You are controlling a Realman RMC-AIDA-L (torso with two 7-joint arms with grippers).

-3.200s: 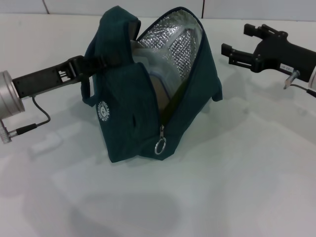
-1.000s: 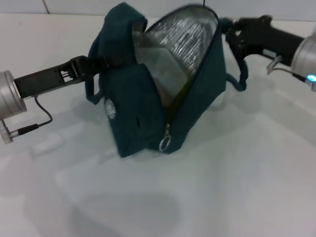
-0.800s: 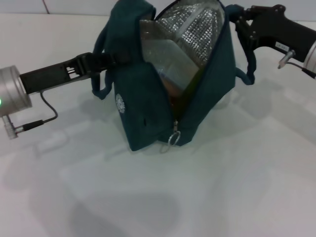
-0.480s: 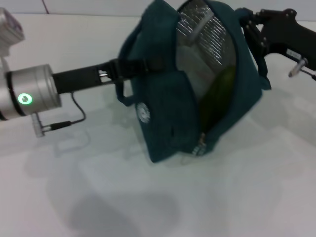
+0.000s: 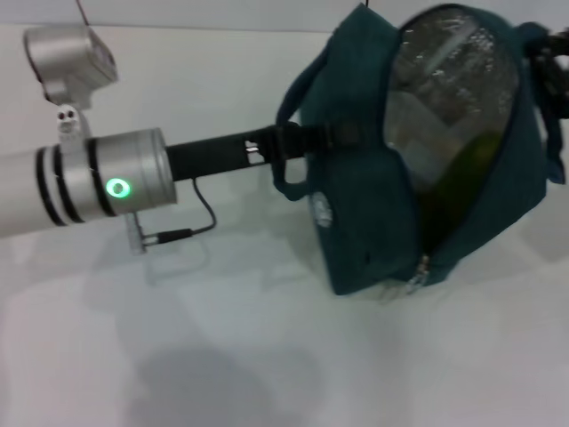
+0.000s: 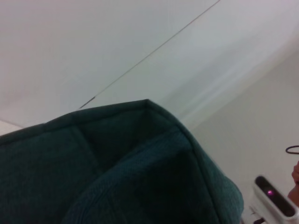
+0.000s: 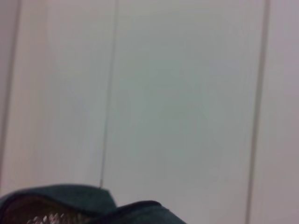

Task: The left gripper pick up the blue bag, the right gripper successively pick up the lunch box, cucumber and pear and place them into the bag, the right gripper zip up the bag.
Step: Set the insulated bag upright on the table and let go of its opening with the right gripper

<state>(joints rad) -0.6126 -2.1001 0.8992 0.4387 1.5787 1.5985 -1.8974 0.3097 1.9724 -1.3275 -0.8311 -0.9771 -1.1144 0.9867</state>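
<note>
Head view: the blue bag point(image 5: 391, 178) stands in the right half of the frame on the white table point(image 5: 222, 356), mouth gaping toward the camera, silver foil lining point(image 5: 453, 62) exposed. The round white logo point(image 5: 322, 210) sits on its near side panel, and the zip pull point(image 5: 418, 271) hangs low at the bottom of the opening.

Contents, head view only: the cucumber point(image 5: 467, 169) leans inside the opening, a long green shape slanting from centre right down toward the zipper. A pale clear form behind it at upper centre of the mouth is the lunch box point(image 5: 418, 116), blurred. Pear: cannot be made out.

Left gripper point(image 5: 342, 135): enters from the left edge on a black bar point(image 5: 222, 157) behind a silver cylinder with a lit green ring point(image 5: 118, 188). Its tip is clamped on the bag's near top edge, beside the loop handle point(image 5: 293, 169), bearing the bag.

Right gripper point(image 5: 556, 67): only a dark sliver at the upper right edge, touching the bag's far side; whether it grips cannot be told.

Left wrist view: teal fabric of the bag point(image 6: 117, 172) fills the lower frame against pale wall; no fingers shown.

Right wrist view: a strip of the bag's rim point(image 7: 135, 210) with a glimpse of foil at the bottom left, wall panels above.
</note>
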